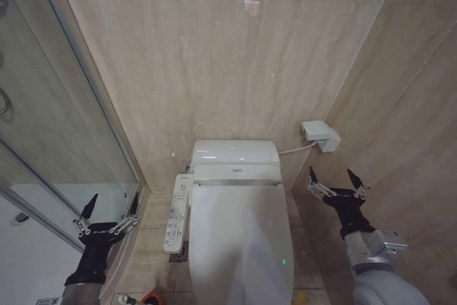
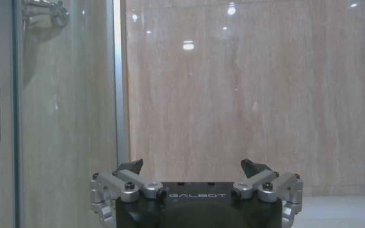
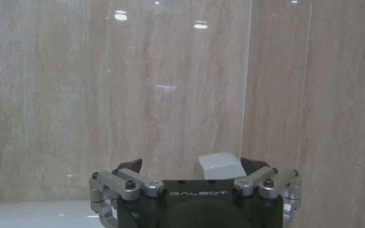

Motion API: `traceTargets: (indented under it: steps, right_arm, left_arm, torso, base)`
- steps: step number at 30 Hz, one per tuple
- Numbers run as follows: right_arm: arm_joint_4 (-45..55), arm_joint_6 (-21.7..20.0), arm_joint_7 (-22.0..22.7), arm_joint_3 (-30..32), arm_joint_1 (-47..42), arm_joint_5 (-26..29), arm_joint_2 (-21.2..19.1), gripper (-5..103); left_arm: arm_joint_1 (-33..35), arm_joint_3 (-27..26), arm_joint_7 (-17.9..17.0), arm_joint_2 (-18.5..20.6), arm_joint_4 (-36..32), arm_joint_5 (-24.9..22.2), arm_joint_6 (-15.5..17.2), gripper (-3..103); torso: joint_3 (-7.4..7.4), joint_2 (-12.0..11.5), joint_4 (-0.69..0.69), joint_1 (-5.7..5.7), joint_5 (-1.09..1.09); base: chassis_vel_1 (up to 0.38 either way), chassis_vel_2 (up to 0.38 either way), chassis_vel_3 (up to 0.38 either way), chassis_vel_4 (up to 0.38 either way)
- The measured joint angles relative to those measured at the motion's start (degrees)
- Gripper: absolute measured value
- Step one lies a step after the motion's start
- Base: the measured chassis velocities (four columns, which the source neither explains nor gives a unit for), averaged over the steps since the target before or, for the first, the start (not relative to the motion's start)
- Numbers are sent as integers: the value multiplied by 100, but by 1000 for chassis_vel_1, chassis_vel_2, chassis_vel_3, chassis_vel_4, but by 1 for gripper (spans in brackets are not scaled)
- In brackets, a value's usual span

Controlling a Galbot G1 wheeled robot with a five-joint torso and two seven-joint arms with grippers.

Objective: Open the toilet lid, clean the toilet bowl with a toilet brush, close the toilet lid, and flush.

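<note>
While the toilet lid (image 1: 239, 241) lies shut over the bowl straight ahead of me, with the white tank (image 1: 233, 153) behind it against the beige tiled wall (image 1: 214, 55) and the control panel (image 1: 176, 212) along its left side, both of my arms are raised and touch nothing. My left gripper (image 1: 109, 208) hangs with its fingers spread wide beside the glass shower door (image 1: 64, 119), well apart from the lid. My right gripper (image 1: 334, 178) is likewise spread and empty, to the right of the tank and below the small white wall box (image 1: 320, 136).
</note>
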Motion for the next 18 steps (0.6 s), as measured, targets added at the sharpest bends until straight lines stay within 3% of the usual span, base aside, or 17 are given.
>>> traceTargets:
  steps: [18]
  right_arm:
    - [0,0,0,0,0,0,0,100]
  left_arm:
    - [-168,117,-4,-11,92,-16,70,100]
  torso:
    - [0,0,0,0,0]
  base:
    - [0,0,0,0]
